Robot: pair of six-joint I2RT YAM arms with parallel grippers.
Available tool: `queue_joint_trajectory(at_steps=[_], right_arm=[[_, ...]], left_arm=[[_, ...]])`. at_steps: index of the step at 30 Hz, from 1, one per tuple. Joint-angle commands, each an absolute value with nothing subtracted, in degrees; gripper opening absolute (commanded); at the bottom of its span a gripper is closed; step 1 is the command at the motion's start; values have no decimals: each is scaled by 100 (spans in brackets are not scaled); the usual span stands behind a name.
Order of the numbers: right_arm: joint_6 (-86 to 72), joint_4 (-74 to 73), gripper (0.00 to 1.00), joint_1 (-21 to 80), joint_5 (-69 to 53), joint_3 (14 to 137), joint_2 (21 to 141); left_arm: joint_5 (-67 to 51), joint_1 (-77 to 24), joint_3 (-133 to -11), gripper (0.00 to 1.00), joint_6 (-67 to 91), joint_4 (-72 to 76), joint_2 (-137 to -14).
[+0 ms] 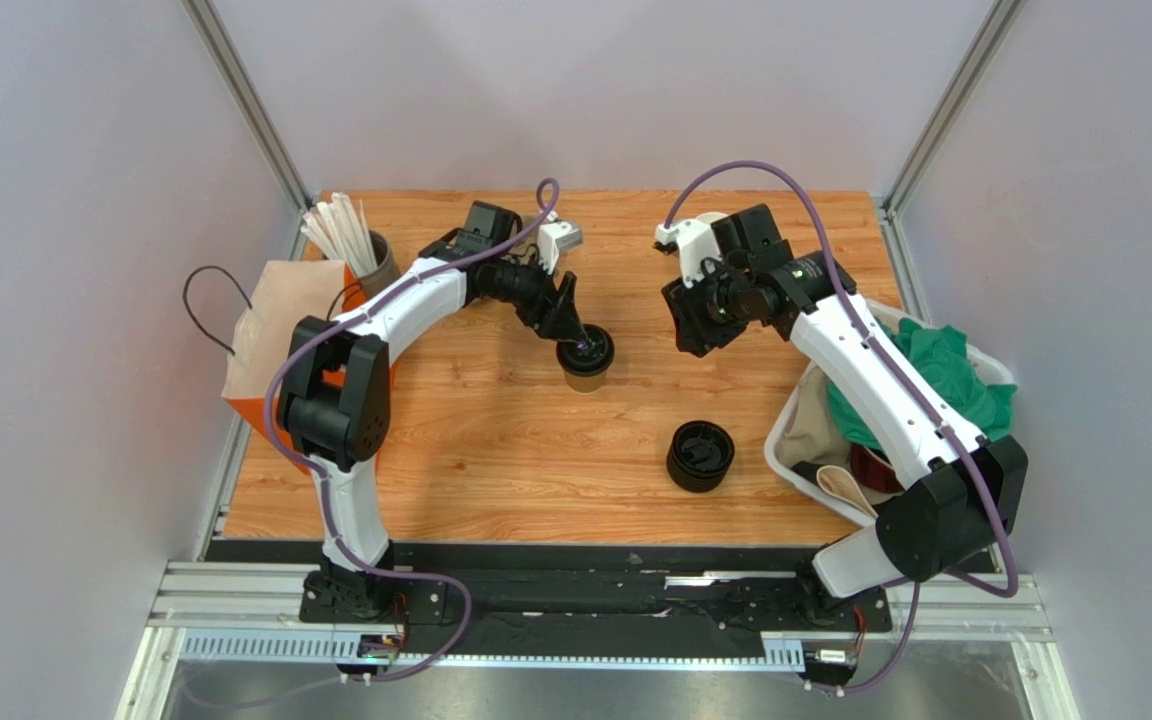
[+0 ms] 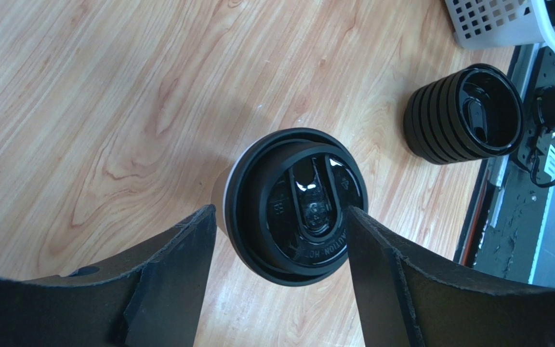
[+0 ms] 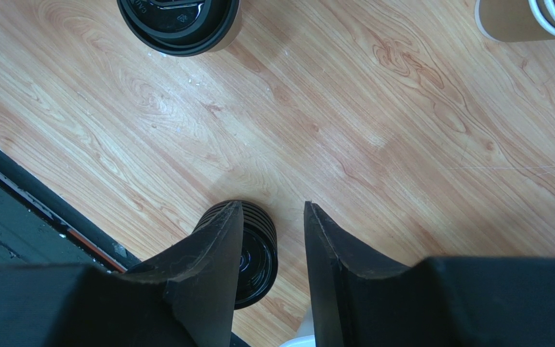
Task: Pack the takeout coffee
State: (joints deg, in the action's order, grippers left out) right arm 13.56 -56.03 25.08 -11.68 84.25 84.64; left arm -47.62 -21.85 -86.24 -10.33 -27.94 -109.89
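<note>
seemingly at the pick-up step, with the next move calling for a square squeeze on the cup wall below the lid, then a level carry left towards the paper bag [image 1: 279,323]. left end effector [image 2: 279,213] spread wide astride the takeout coffee [image 1: 587,357], upright on the middle of the counter [image 1: 492,450], no firm clamp visible. right end effector [image 3: 273,210] partly open, empty, hovering apart
</note>
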Motion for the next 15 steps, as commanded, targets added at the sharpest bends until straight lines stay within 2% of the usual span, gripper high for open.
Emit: queue_joint_trajectory(at_steps=[1,15], right_arm=[[1415,-5309,40,2514,-1274,8402,8139],[1424,-5247,39,2514,-1345,8323,8156]], left_arm=[[-4948,-2215,-8894,73,-870,-2707,-11179],[-4825,-2224,-9061,69,-896,-2795,-11540]])
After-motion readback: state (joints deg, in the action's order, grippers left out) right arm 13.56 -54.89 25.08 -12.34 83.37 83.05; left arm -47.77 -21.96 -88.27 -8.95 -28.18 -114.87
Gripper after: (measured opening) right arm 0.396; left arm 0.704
